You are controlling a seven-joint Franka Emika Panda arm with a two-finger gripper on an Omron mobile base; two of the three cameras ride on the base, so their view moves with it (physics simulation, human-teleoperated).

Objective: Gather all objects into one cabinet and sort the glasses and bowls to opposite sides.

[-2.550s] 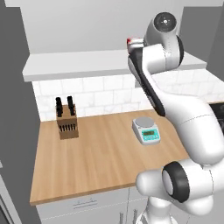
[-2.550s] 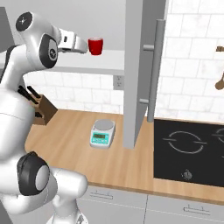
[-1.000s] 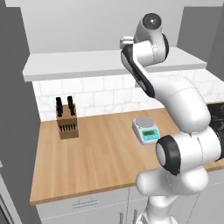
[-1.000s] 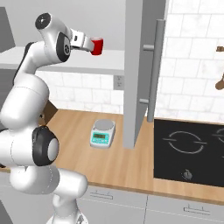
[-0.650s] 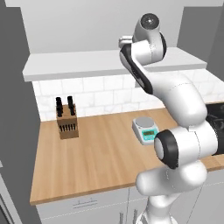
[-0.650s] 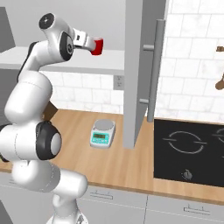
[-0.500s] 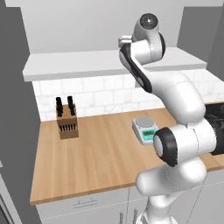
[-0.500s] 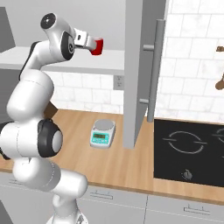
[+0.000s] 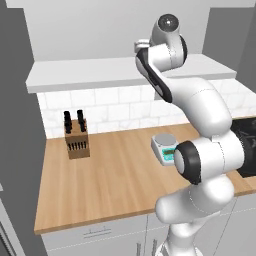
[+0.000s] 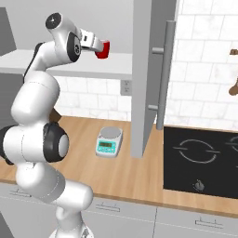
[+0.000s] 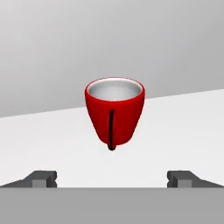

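The 2 dark fingertips (image 11: 43, 178) stand wide apart at the bottom of the hand view, with nothing between them; the gripper (image 11: 113, 179) is spread fully and grips nothing. Just ahead of it, centred between the tips but clear of both, stands a small glossy red cup (image 11: 114, 113) with a pale grey inside. It sits upright on the white shelf board (image 11: 183, 131), mouth up, its long axis vertical, tapering toward a narrow foot, with a dark vertical line on the side facing the hand. In the right base view the gripper (image 10: 98, 47) is level with the cup (image 10: 103, 49), reaching from the left along the shelf (image 10: 107, 65), beside the grey cabinet door (image 10: 148, 74) with its steel bar handle (image 10: 163, 69).
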